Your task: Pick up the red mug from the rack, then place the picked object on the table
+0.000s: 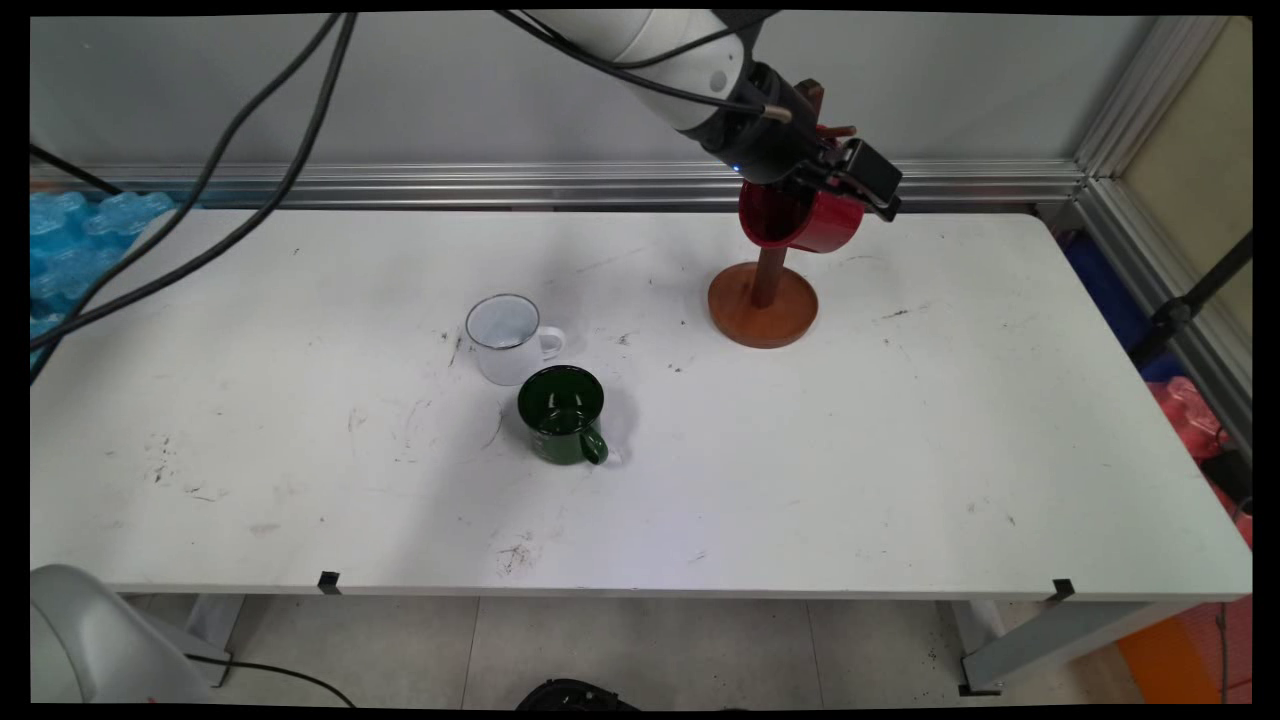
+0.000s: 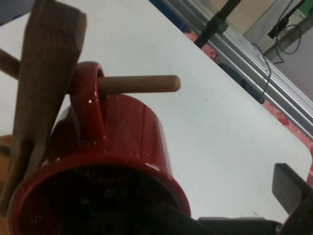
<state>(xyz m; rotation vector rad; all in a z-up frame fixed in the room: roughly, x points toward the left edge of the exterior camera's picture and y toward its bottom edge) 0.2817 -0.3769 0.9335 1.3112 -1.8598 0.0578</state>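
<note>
At lower centre we note a green mug [image 1: 562,414] touching a white mug [image 1: 506,338]. Upper right, the red mug [image 1: 800,218] hangs by its handle on the wooden rack's [image 1: 764,300] peg [image 2: 139,83]. The gripper [image 1: 850,180] is near; its fingers are open. Any sideways pull risks tipping the rack.

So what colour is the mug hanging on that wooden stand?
Red: the mug shows best in the hand view, its handle over a peg.
</note>
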